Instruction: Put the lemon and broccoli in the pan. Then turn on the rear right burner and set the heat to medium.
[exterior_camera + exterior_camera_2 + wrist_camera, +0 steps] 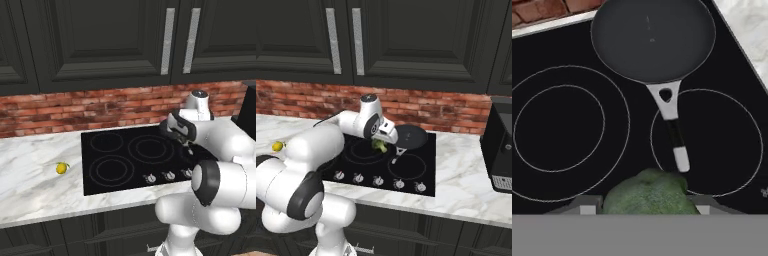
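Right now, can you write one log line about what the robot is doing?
gripper: shut on bumpy green broccoli, above cooktop | round dark pan: empty, rear right burner | small yellow lemon: on marble counter, left of cooktop

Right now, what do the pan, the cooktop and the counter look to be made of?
The pan: dark matte metal, probably nonstick coated; its handle has a pale metal neck and tip.
The cooktop: glossy black glass, judging by the flat surface with thin printed rings.
The counter: polished white marble or a lookalike, with grey veining.

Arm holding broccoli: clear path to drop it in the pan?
Probably yes. The gripper holds the broccoli above the cooktop; the empty pan sits just ahead, nothing between but its handle.
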Motion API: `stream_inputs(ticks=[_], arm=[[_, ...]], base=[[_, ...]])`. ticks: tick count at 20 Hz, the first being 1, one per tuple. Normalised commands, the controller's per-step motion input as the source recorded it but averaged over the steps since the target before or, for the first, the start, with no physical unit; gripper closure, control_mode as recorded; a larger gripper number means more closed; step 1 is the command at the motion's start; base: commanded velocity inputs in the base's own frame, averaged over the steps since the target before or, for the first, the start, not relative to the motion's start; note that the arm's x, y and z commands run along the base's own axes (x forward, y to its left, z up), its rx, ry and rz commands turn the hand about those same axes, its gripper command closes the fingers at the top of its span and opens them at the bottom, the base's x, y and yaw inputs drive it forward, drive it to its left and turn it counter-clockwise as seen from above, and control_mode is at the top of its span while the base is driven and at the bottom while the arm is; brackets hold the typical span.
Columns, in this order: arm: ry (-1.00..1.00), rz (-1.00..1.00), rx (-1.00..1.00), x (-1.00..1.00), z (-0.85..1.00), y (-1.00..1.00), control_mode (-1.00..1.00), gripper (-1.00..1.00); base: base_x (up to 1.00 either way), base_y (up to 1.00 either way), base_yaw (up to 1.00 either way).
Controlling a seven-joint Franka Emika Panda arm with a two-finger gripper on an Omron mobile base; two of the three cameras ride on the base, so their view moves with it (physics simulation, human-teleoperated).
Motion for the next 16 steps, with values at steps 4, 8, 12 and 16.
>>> stream_inputs(ticks=[4, 8, 12, 16], arm=[[-0.01, 0.0, 0.0, 0.16, 0.0, -0.4, -1.0, 1.0], [-0.03, 0.0, 0.0, 0.17, 0.0, -0.31, -1.0, 1.0], [-0.03, 0.0, 0.0, 0.36, -0.03, -0.28, -1.0, 1.0], [-0.04, 0.0, 0.0, 0.27, -0.1, -0.21, -1.0, 1.0]], base=[[0.0, 0.0, 0.0], [0.0, 0.0, 0.0], [0.0, 0.0, 0.0], [0.0, 0.0, 0.0]])
